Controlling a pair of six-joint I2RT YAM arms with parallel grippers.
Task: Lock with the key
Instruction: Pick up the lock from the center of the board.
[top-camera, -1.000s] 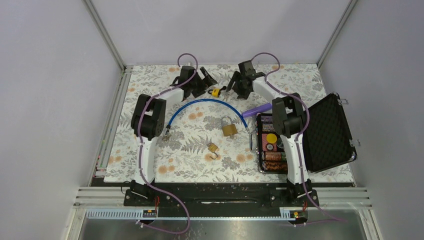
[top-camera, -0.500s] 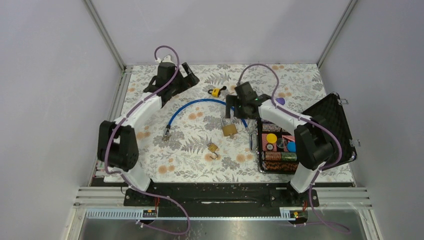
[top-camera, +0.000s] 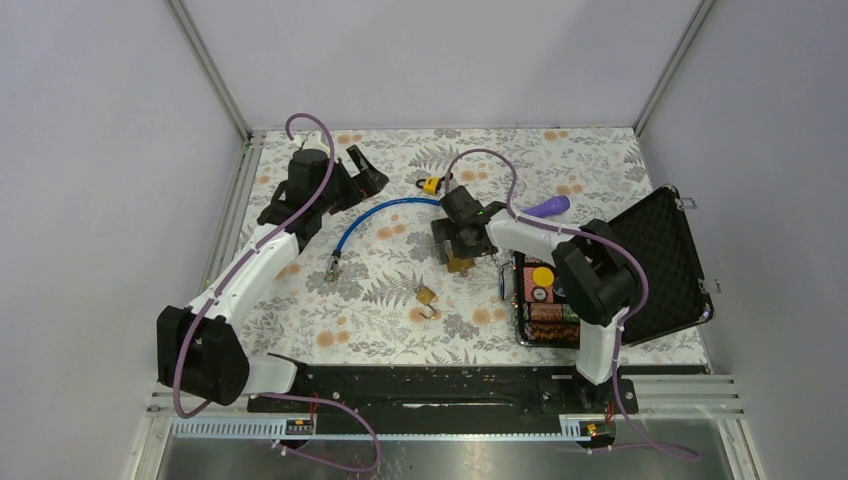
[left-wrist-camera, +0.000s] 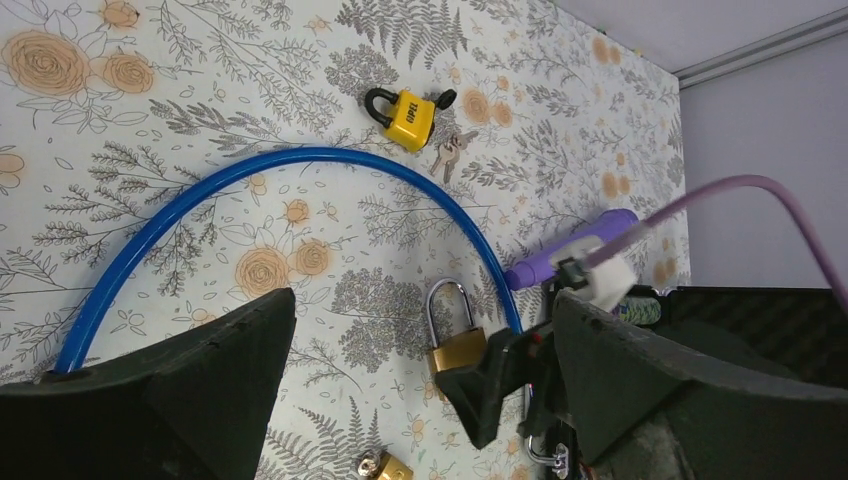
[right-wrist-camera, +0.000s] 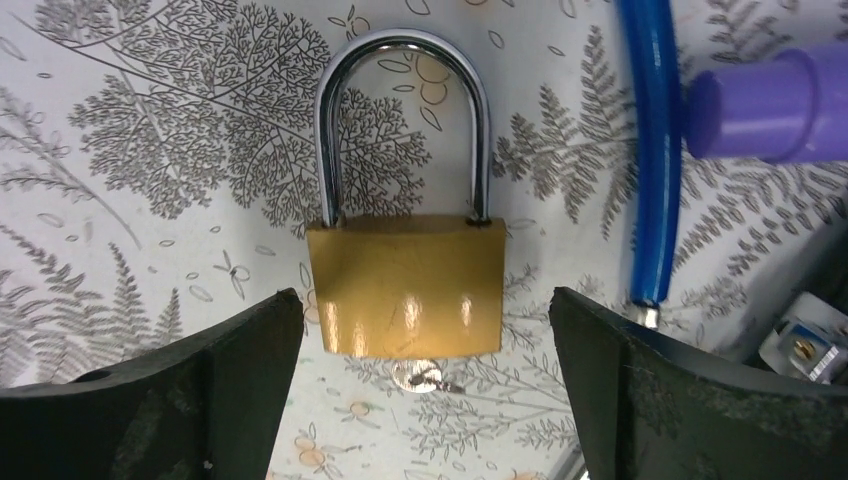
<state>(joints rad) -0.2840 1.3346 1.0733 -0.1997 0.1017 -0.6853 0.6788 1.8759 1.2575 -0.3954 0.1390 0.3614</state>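
1. The right gripper (right-wrist-camera: 424, 310) is hovering directly over the brass padlock (right-wrist-camera: 405, 285). Its fingers are spread wide, one on each side of the body, and are touching nothing.
2. The padlock is lying flat on the floral tablecloth (top-camera: 360, 330), mid-table, just left of the open black case (top-camera: 660, 260). The end of the blue cable (left-wrist-camera: 300, 162) and a purple cylinder (right-wrist-camera: 780, 100) are lying just beside it.
3. A bit of silvery metal is peeking out under the body's bottom edge. It is probably the key (right-wrist-camera: 425, 377) sitting in the keyway, though too little is showing to be sure.
4. I'm reading this lock as solid brass and steel: rigid, heavy for its size, and slick on its polished faces. The narrow side edges of the body look like the best place to clamp. The key head is small and thin, so it is asking for a careful fingertip pinch.
5. The left gripper (top-camera: 362, 177) is hanging over the far-left part of the cloth with its fingers wide apart and empty. It is looking down on the cable, a yellow padlock (left-wrist-camera: 410, 116) and some loose keys (left-wrist-camera: 447, 152).
6. The cloth looks soft, so the lock may be sliding or bunching the fabric under any push. A smaller brass padlock (top-camera: 426, 296) is lying nearer the arm bases. Pale grey walls and aluminium rails are boxing the table in.
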